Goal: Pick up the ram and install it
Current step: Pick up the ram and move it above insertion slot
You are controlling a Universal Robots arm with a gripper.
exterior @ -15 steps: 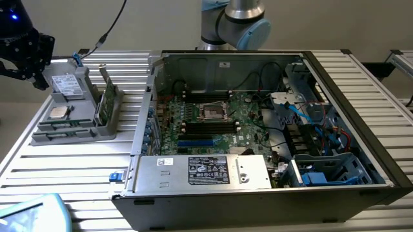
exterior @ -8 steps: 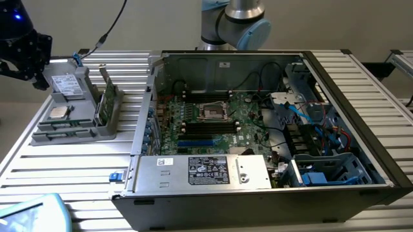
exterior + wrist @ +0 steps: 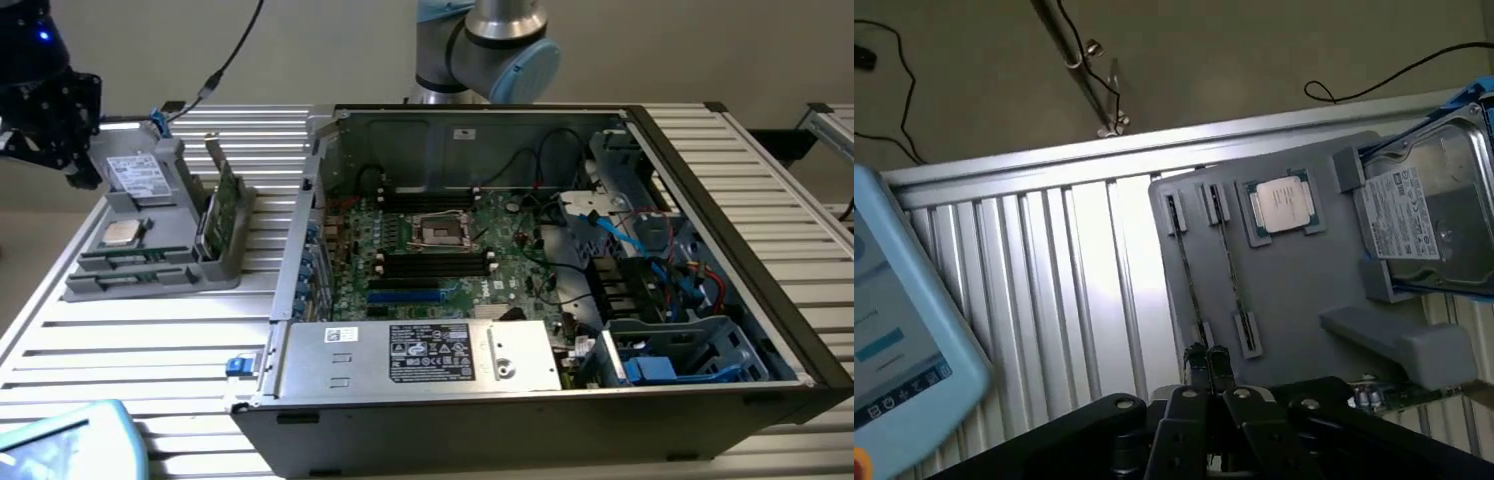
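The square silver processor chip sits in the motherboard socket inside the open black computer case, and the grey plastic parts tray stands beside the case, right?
Not quite. The square silver processor chip lies in a recess of the grey plastic parts tray, not in the motherboard socket, as the wrist view shows. The tray does stand beside the open black computer case.

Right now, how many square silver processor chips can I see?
1. The square silver processor chip lies in the grey plastic tray, beside the silver hard drive. Another could be hidden inside the open computer case.
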